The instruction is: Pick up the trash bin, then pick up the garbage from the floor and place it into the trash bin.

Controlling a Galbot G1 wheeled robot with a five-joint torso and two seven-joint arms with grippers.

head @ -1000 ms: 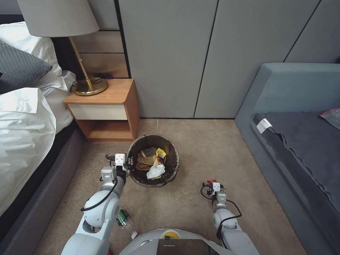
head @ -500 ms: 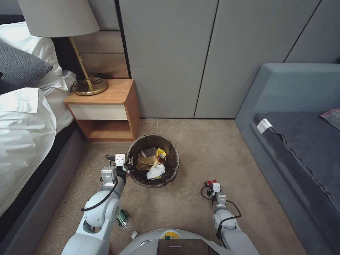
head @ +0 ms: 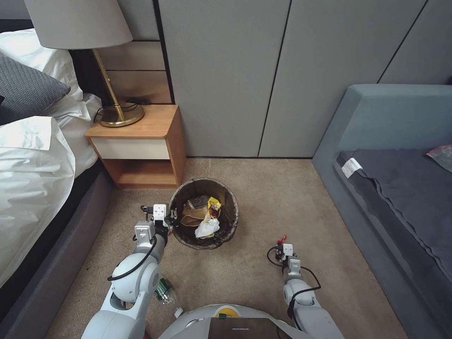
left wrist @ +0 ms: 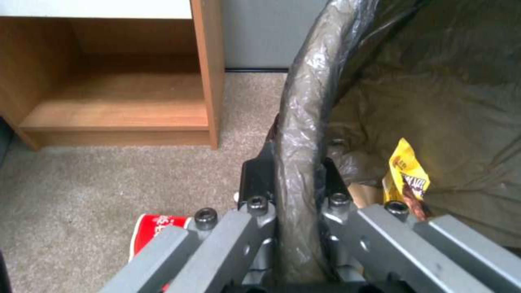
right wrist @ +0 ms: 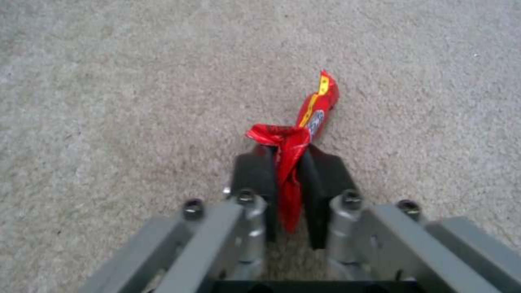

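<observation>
The trash bin (head: 235, 210), round and lined with a dark bag, stands on the carpet in front of me. My left gripper (head: 170, 218) is shut on its near-left rim (left wrist: 304, 106), one finger inside and one outside. Inside lie a yellow wrapper (head: 214, 205), white tissue (head: 207, 229) and a brown paper bag (head: 190, 218). To the right, my right gripper (right wrist: 287, 171) is shut on a red wrapper (right wrist: 293, 150), low over the carpet (head: 282, 239). A red cup (left wrist: 154, 235) lies beside the bin. A green-labelled bottle (head: 164, 289) lies by my left arm.
A wooden nightstand (head: 141, 141) with a brass lamp (head: 115, 115) stands behind the bin on the left. The bed (head: 33, 179) runs along the left, and a grey-blue sofa (head: 400, 188) along the right. Open carpet (head: 263, 202) lies between bin and sofa.
My right gripper, open before, has come down slightly and closed on the red wrapper. The left arm and the bin have not moved.
</observation>
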